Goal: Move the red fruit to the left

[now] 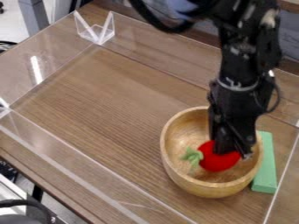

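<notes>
Gripper (225,149) closed about the red fruit (216,157) inside the wooden bowl (179,140) near the bench's (105,105) right edge; fruit probably light, glossy, slippery, best pinched across its middle.

The red fruit (218,157) lies in the wooden bowl (177,142) at the table's (105,96) near right (the gripper (226,145) reaches straight down onto it), with a flat block (267,171) just beside the bowl's right rim.
</notes>
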{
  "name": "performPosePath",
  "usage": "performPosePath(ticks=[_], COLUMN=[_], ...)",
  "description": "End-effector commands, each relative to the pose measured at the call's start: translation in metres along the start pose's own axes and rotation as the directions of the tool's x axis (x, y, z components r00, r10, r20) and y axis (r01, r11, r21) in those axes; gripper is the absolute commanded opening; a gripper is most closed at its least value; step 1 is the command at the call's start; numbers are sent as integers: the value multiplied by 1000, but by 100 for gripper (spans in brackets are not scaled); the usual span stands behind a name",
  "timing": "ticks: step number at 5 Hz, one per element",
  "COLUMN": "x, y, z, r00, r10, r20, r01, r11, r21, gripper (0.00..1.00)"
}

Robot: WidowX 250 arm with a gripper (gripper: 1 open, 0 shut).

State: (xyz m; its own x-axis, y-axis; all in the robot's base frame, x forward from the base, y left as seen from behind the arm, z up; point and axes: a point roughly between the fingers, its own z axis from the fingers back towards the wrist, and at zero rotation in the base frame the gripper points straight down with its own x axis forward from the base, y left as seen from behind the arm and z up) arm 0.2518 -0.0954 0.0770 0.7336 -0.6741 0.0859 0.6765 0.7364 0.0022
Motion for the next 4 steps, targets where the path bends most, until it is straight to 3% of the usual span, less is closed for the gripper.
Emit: performPosePath(ticks=[1,2,3,4], x=[3,-13,-15,-2], y=[9,25,31,39], z=[54,84,98,89], r00=[996,979,938,916], r10=[28,171,316,369], r20=[80,110,139,156], r01=[-36,-187,-339,-395], r11=[994,968,920,897], r21=[106,168,195,200], gripper=[0,0,0,0])
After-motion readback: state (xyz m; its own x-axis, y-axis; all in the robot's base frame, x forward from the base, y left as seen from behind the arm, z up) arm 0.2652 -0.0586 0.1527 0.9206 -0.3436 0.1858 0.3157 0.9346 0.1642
